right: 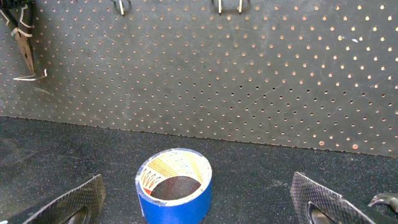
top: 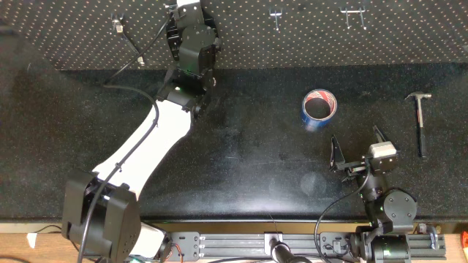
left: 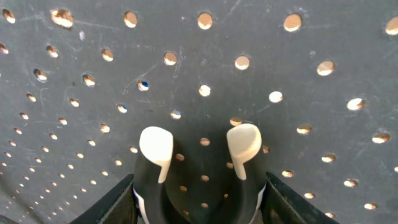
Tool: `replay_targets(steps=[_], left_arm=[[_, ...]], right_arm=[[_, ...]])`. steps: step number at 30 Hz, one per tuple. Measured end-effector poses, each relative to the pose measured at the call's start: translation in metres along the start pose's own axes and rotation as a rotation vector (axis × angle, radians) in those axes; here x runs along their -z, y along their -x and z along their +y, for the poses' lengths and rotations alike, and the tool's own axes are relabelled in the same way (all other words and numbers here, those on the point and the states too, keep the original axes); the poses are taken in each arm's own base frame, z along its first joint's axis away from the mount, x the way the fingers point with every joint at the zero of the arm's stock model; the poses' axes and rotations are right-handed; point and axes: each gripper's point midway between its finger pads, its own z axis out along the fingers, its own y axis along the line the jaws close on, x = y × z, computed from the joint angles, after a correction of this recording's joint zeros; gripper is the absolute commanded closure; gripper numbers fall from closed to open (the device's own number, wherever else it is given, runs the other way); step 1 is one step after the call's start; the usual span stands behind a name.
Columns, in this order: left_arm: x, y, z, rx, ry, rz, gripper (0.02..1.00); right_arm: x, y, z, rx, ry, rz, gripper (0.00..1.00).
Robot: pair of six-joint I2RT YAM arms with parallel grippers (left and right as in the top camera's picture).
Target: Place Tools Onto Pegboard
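A blue tape roll (top: 319,108) (right: 174,185) stands on end on the black table, just ahead of my right gripper (top: 358,148), which is open and empty, its fingers (right: 74,202) wide to either side of the roll and short of it. A hammer (top: 420,123) lies on the table at the far right. A dark plier-like tool (top: 130,44) (right: 22,37) hangs on the pegboard (top: 307,44). My left gripper (left: 200,146) is raised close against the pegboard (left: 280,62), to the right of that tool, part-closed on another plier-like tool.
Two bare metal hooks (top: 276,16) (top: 353,14) stick out of the pegboard above the tape roll. The black table (top: 248,146) stretches between the two arms. The hammer's head (right: 382,200) shows at the edge of the right wrist view.
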Motion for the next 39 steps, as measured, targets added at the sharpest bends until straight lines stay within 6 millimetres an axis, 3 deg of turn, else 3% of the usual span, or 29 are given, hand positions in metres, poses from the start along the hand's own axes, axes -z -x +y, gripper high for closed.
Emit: replay_targets(steps=[8, 11, 12, 17, 18, 19, 22, 29, 31, 34, 36, 39], left_arm=[[0.000, 0.000, 0.000, 0.000, -0.002, 0.001, 0.989], [0.000, -0.001, -0.001, 0.000, -0.005, 0.002, 0.603], [-0.001, -0.001, -0.001, 0.000, -0.008, 0.003, 0.527], [-0.001, -0.001, -0.001, 0.001, -0.008, 0.003, 0.369], [-0.001, -0.001, -0.001, -0.004, -0.010, 0.004, 0.318], [-0.001, -0.001, -0.001, -0.004, -0.011, 0.006, 0.176], [-0.001, -0.003, 0.002, -0.016, 0.000, 0.014, 0.047], [0.002, -0.003, 0.007, -0.030, 0.013, 0.027, 0.023], [0.006, -0.015, 0.005, -0.059, -0.018, 0.085, 0.023], [0.029, -0.029, 0.014, -0.128, -0.047, 0.211, 0.023], [0.049, -0.020, 0.023, -0.131, -0.073, 0.234, 0.023], [0.078, 0.013, 0.042, -0.064, -0.152, 0.194, 0.023]], right_arm=[[0.000, 0.000, 0.000, 0.000, 0.000, 0.000, 0.025], [0.000, 0.000, 0.000, 0.000, 0.000, 0.000, 0.025], [0.000, 0.000, 0.000, 0.000, 0.000, 0.000, 0.025], [0.000, 0.000, 0.000, 0.000, 0.000, 0.000, 0.025], [0.000, 0.000, 0.000, 0.000, 0.000, 0.000, 0.025], [0.000, 0.000, 0.000, 0.000, 0.000, 0.000, 0.025], [0.000, 0.000, 0.000, 0.000, 0.000, 0.000, 0.025], [0.000, 0.000, 0.000, 0.000, 0.000, 0.000, 0.025], [0.000, 0.000, 0.000, 0.000, 0.000, 0.000, 0.025], [0.000, 0.000, 0.000, 0.000, 0.000, 0.000, 0.025], [0.000, 0.000, 0.000, 0.000, 0.000, 0.000, 0.025], [0.000, 0.000, 0.000, 0.000, 0.000, 0.000, 0.025]])
